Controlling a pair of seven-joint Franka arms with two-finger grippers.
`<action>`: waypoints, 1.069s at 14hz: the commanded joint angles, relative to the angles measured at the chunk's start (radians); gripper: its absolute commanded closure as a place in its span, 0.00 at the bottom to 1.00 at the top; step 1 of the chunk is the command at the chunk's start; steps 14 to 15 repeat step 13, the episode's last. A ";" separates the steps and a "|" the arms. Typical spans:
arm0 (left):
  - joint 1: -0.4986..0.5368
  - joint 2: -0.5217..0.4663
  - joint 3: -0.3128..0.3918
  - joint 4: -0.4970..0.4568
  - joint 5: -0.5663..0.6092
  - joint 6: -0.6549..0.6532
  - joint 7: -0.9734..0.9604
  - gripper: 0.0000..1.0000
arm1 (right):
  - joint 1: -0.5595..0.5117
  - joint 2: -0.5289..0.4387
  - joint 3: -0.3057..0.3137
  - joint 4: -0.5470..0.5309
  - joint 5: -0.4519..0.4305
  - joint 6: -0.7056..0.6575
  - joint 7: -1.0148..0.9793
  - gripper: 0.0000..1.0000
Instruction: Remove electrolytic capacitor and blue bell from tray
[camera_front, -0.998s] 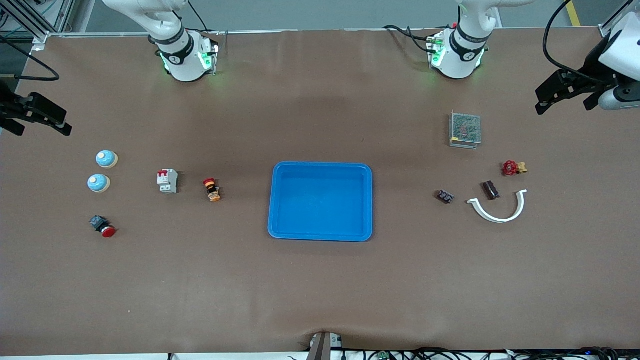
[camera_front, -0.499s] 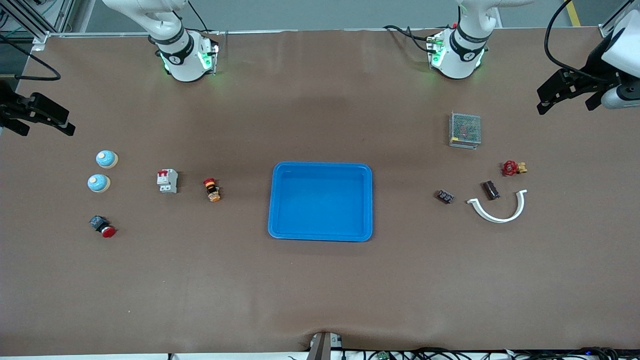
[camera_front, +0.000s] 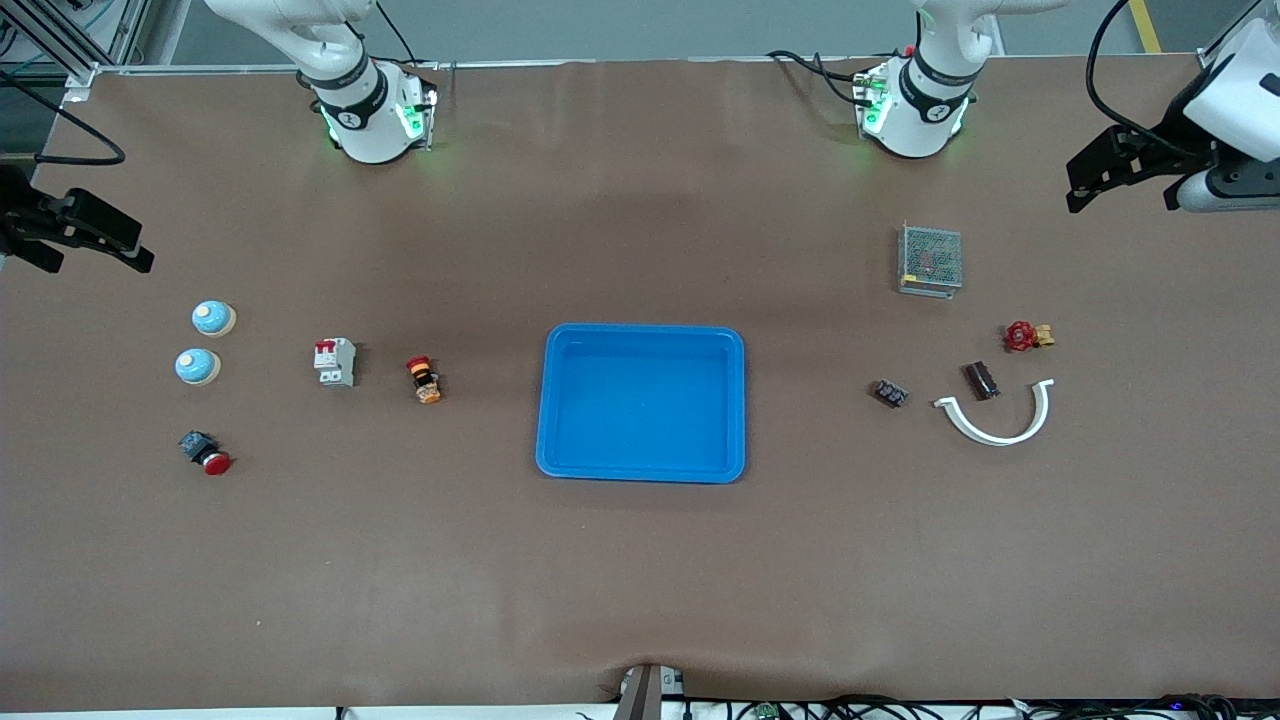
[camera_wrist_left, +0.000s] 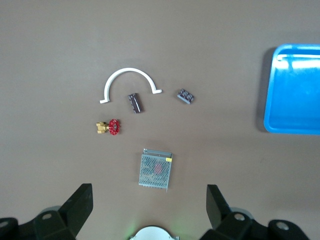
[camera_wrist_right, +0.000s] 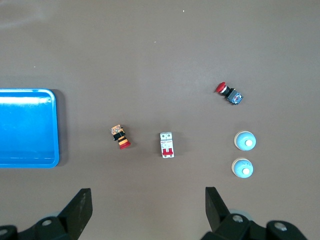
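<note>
We are holding both sets of jaws spread wide and empty. Our left gripper (camera_front: 1120, 180) is hanging high over the left arm's end of the worktop (camera_front: 640, 580), with its black fingers (camera_wrist_left: 80, 205) framing the wrist view. Our right gripper (camera_front: 95, 235) is hovering over the right arm's end, and nothing is sitting between its fingers (camera_wrist_right: 79, 207) either.

Below the left gripper we are seeing the mesh-covered metal box (camera_front: 930, 259), the red-handled valve (camera_front: 1026, 336), and the capacitor (camera_front: 982, 380), a dark cylinder lying inside the curve of the white arc-shaped clamp (camera_front: 995, 425). A small dark block (camera_front: 889, 393) is lying near it, toward the blue tray (camera_front: 641, 470) at the middle.

Below the right gripper two blue bells (camera_front: 213, 318) (camera_front: 197, 366) are standing just beside each other, with a red push button (camera_front: 206, 453) nearer the front camera. A white breaker (camera_front: 335, 361) and an orange-and-red switch (camera_front: 424, 380) are lying between the bells and the tray.
</note>
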 joint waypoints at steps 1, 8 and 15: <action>0.006 -0.028 0.004 -0.007 -0.027 -0.020 0.024 0.00 | -0.005 -0.021 0.001 -0.019 0.015 -0.002 0.013 0.00; 0.006 0.007 0.014 0.051 -0.013 -0.015 0.007 0.00 | -0.009 -0.024 -0.001 -0.019 0.015 -0.004 0.013 0.00; 0.006 0.009 0.014 0.054 -0.012 -0.020 0.006 0.00 | -0.009 -0.024 0.001 -0.019 0.015 -0.002 0.010 0.00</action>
